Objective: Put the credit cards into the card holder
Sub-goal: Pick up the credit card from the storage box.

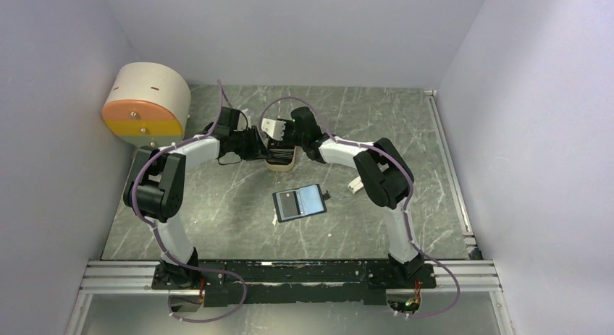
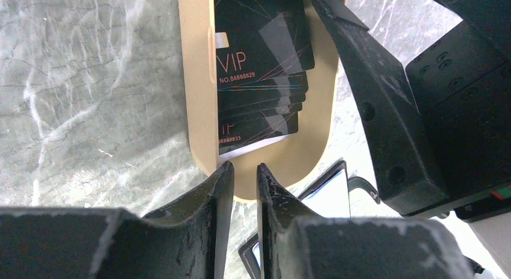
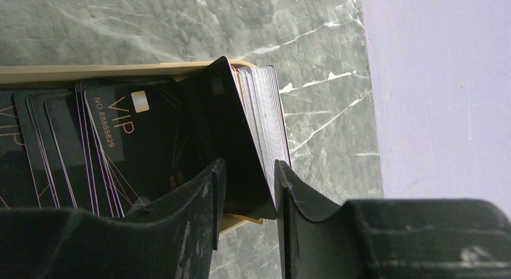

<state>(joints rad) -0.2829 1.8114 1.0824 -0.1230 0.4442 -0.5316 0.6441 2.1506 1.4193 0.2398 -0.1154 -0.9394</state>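
The credit cards (image 2: 259, 62) are black "VIP" cards fanned out in a beige oblong tray (image 2: 199, 80). The tray stands behind the middle of the table (image 1: 281, 163). My right gripper (image 3: 248, 170) is closing around a stack of cards (image 3: 265, 122) that stands on edge at the tray's end. Its right finger lies against the stack's whitish edges. My left gripper (image 2: 244, 169) hovers at the tray's other end, its jaws a narrow gap apart, holding nothing. The card holder (image 1: 298, 202), a black wallet, lies open in front of the tray, with a corner also showing in the left wrist view (image 2: 328, 191).
A big beige-and-orange round box (image 1: 145, 103) stands at the back left. A small white object (image 1: 355, 184) lies by the right arm. Both grippers (image 1: 268, 140) crowd over the tray, and the right arm (image 2: 410, 110) fills the left wrist view's right side. Walls close in on three sides.
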